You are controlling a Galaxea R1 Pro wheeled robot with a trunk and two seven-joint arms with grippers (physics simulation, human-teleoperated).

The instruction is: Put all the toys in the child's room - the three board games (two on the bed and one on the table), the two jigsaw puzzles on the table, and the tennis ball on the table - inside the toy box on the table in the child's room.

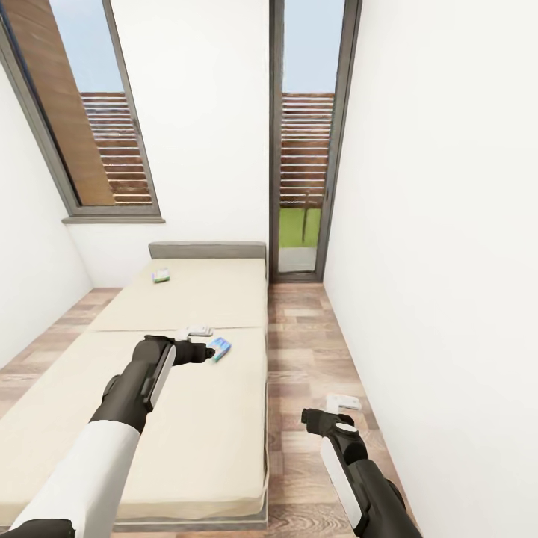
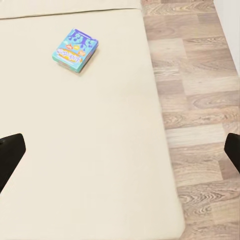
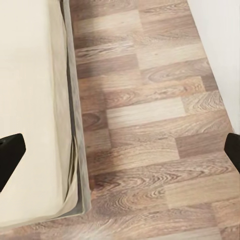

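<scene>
A: Any writing legible on the nearer board game [image 2: 75,50]?

B: None; cartoon lettering in purple and yellow on a pale blue box, too small to read. It lies flat on the beige bed [image 1: 187,418], just ahead of the left gripper [image 1: 196,333].

A: And the second?

B: The far board game [image 1: 161,276], greenish, sits near the grey headboard [image 1: 207,249].

A: The grippers?

B: Both spread wide, holding nothing; the right gripper [image 1: 343,403] hangs over the wood floor [image 3: 150,125].

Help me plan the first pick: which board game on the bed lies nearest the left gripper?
The blue board game, just beyond the left gripper; the green board game lies farther up the bed near the headboard.
</scene>
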